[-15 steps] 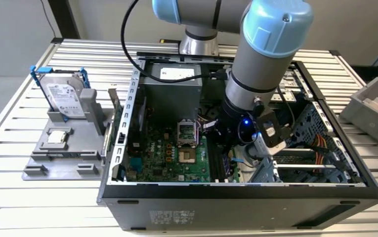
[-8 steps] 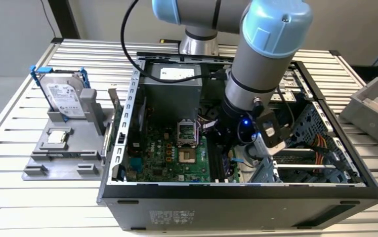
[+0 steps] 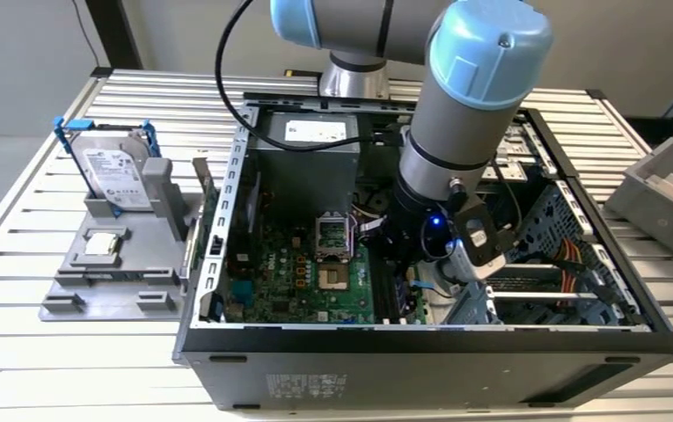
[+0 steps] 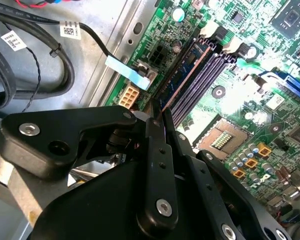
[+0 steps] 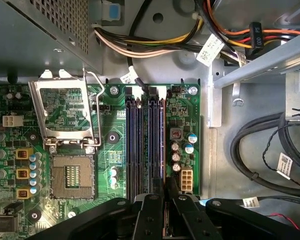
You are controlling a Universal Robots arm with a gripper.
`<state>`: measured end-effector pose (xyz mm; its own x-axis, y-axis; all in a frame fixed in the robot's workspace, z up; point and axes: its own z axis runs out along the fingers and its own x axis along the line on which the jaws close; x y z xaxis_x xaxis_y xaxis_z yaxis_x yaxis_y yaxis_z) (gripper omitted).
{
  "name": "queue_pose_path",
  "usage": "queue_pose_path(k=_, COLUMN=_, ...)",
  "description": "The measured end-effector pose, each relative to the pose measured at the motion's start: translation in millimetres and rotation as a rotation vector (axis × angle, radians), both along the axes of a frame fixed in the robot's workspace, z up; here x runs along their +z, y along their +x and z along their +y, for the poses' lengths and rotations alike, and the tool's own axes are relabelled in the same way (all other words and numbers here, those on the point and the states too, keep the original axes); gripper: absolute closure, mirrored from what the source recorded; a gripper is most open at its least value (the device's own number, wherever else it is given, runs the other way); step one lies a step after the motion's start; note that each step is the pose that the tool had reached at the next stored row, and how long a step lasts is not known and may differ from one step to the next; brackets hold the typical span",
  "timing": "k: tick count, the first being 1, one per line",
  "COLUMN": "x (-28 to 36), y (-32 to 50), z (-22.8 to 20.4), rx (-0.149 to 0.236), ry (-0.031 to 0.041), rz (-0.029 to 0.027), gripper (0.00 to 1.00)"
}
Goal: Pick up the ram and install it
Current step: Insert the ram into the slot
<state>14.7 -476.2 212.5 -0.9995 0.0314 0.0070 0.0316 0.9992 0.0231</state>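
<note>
The ram [image 4: 187,67] is a thin blue stick standing on edge in the outermost of the motherboard's long dark slots [image 4: 205,75], the one nearest the board's edge. From straight above in the first wrist view, the ram [image 5: 163,145] is a narrow line beside the other slots [image 5: 140,145]. My gripper [image 4: 157,107] is shut on the ram near its middle, one black finger [image 4: 162,165] on each face; the first wrist view shows only one half of the ram. In the exterior view the gripper [image 3: 413,277] is low inside the open computer case [image 3: 430,338].
An open processor socket [image 5: 72,175] with its raised metal frame [image 5: 65,112] lies beside the slots. Cable bundles [image 5: 260,150] and a drive bay rail [image 5: 260,62] crowd the other side. Outside the case, a hard drive [image 3: 113,171] and a small chip [image 3: 104,244] sit on a grey fixture [image 3: 101,294].
</note>
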Motion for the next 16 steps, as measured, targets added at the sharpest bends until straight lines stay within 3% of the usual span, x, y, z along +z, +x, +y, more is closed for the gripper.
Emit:
queue_pose_path(k=3, x=-0.1, y=0.0, z=0.0, rx=0.0, ry=0.0, rz=0.0, gripper=1.0)
queue_pose_path(k=4, x=-0.6, y=0.1, z=0.3, rx=0.0, ry=0.0016, rz=-0.0003, gripper=0.0)
queue_pose_path(k=8, x=0.1, y=0.0, z=0.0, rx=0.0, ry=-0.0001, rz=0.0001, gripper=0.0)
queue_pose_path(k=10, x=4.2, y=0.0, z=0.0, rx=0.0, ry=0.0003, rz=0.0017, gripper=0.0)
queue_pose_path(k=16, x=31.3, y=0.0, z=0.0, rx=0.0, ry=0.0002, rz=0.0051, gripper=0.0)
